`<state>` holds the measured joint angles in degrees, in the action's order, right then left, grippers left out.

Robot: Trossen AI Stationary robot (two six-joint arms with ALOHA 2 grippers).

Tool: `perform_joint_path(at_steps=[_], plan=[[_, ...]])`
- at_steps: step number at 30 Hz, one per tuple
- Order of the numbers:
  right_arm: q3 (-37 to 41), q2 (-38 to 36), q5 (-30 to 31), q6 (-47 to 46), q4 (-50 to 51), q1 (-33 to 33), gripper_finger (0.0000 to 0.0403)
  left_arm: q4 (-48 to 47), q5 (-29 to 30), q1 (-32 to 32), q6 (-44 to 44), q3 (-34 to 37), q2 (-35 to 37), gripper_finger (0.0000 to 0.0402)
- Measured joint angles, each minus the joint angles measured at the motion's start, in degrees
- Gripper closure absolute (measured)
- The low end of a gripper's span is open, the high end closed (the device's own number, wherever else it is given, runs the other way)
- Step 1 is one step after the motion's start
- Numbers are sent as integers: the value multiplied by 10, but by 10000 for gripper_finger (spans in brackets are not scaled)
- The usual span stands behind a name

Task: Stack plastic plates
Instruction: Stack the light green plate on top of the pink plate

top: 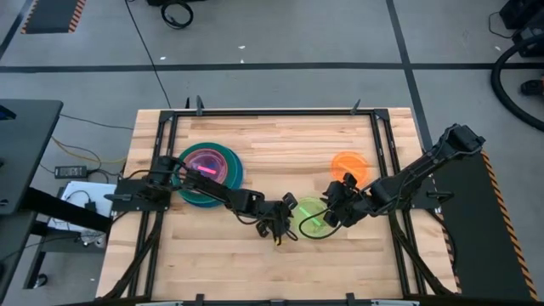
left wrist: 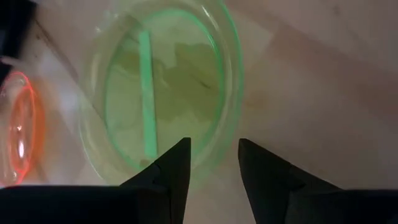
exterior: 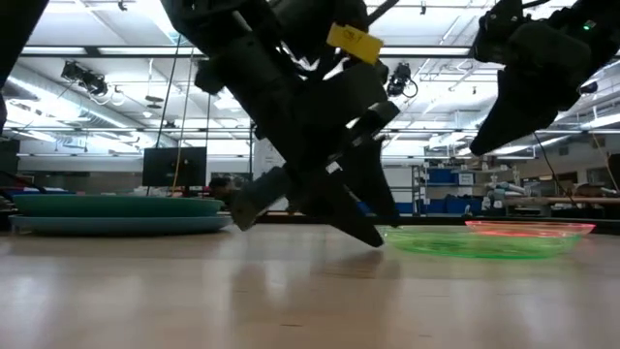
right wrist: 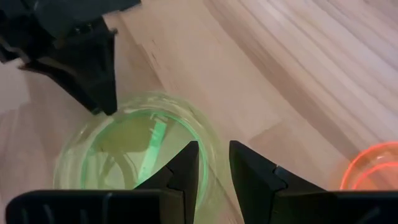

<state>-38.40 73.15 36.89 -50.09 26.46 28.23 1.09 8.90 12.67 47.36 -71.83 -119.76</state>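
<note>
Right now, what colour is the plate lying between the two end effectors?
Translucent lime green plate, clearest in the left wrist view.

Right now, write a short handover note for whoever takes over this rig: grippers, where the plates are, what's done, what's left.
Left gripper: open, empty, low at the lime plate, its rim in front of the fingertips.
Right gripper: open, empty, at the same plate's opposite edge.
Plates: stack at the table's left, blue and teal below, pink on top. Lime plate lies flat near the middle; orange plate lies alone to its right, farther back.
Done: the larger plates and the pink one are stacked.
Left: lime and orange plates go onto the stack. Both grippers crowd the lime plate, so watch for contact.
</note>
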Motion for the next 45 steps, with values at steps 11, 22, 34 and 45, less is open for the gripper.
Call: perform_joint_path(at_steps=[11,22,34,45], plan=[[0,8,7,1,-21,7,302,-13,-31,-2,28,0,-4,390],[0,2,61,-20,53,7,302,-106,53,29,-44,1,60,398],[0,-1,150,37,69,-18,302,-327,168,76,-265,1,190,400],[0,-1,143,161,5,-66,302,-520,232,91,-443,14,256,401]])
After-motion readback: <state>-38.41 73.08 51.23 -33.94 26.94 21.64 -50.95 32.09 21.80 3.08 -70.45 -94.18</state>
